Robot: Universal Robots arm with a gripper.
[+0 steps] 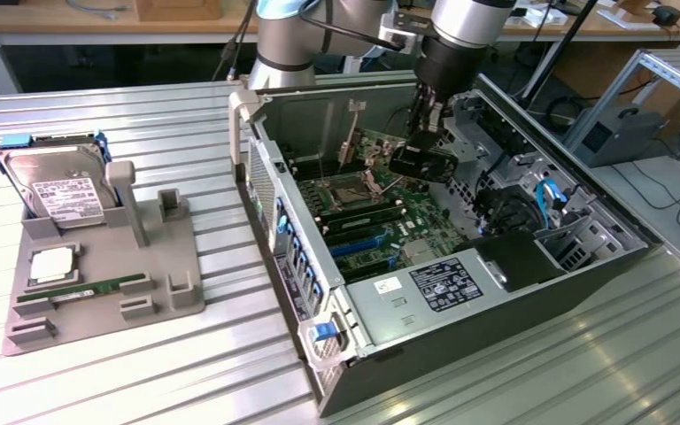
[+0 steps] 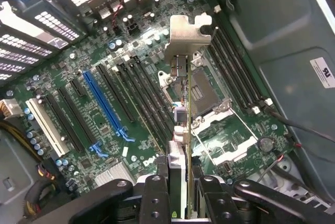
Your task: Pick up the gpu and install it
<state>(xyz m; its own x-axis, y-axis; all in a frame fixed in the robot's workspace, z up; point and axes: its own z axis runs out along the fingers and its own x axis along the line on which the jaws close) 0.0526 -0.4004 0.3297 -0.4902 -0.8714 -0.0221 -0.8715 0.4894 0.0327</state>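
The gpu [image 2: 187, 35] is already picked up, clamped edge-on between the gripper's [image 2: 180, 185] partly closed fingers inside the case [image 1: 459, 363] above the motherboard [image 2: 73, 72], and apparently not yet seated in any slot, so installing remains.

**Worktop [image 1: 198, 372], ribbed silver metal: two items stand directly on it**

Grooved metal slats run the full width of the surface. Item 1 is a grey moulded parts holder [image 1: 81, 319], lying flat beside the edge at the exterior view's left, roughly midway between the near and far edges. Item 2 is a tower computer case [image 1: 494, 354], laid on its side with the open face up, reaching from near the far edge toward the near edge and close to the edge at the exterior view's right. The two items are apart, with a strip of bare worktop between them.
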